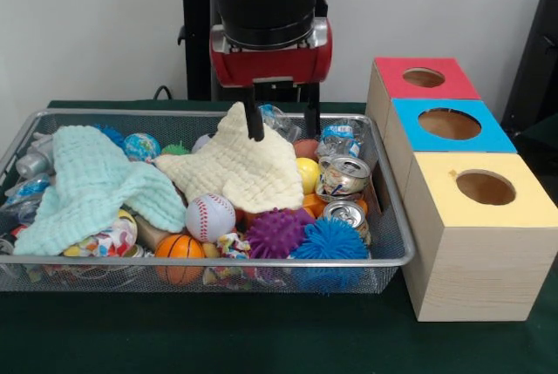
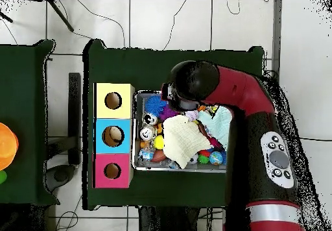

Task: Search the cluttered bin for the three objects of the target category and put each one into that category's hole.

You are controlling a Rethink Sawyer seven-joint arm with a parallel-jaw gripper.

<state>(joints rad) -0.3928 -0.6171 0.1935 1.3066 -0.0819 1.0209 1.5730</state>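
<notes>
The bin [image 1: 388,256] lies on the green tabletop [image 1: 261,339] with its long axis running left to right in the front view. Its right rim stands just beside the row of three boxes, leaving only a narrow gap. Bare tabletop lies open along the bin's near side.

The tool [image 1: 281,112] hangs over the bin's near middle. Its two dark fingers [image 1: 255,117] stand apart: in the front view one shows in front of the raised far corner of a cream cloth [image 1: 240,165], the other beside a clear bottle [image 1: 338,137]. The cloth corner is not gripped.

The cloth spreads across the bin's middle; a mint cloth [image 1: 87,184] covers the left part. Along the near rim sit a basketball [image 1: 179,252], a baseball [image 1: 210,216], a purple spiky ball [image 1: 275,233] and a blue one [image 1: 330,241], with two cans [image 1: 343,175] at the right. No plush toy shows clearly among them.

The hole [image 1: 424,78] opens upward in the red box, the farthest of the three; the blue box [image 1: 449,124] and yellow box [image 1: 484,188] lie nearer.
</notes>
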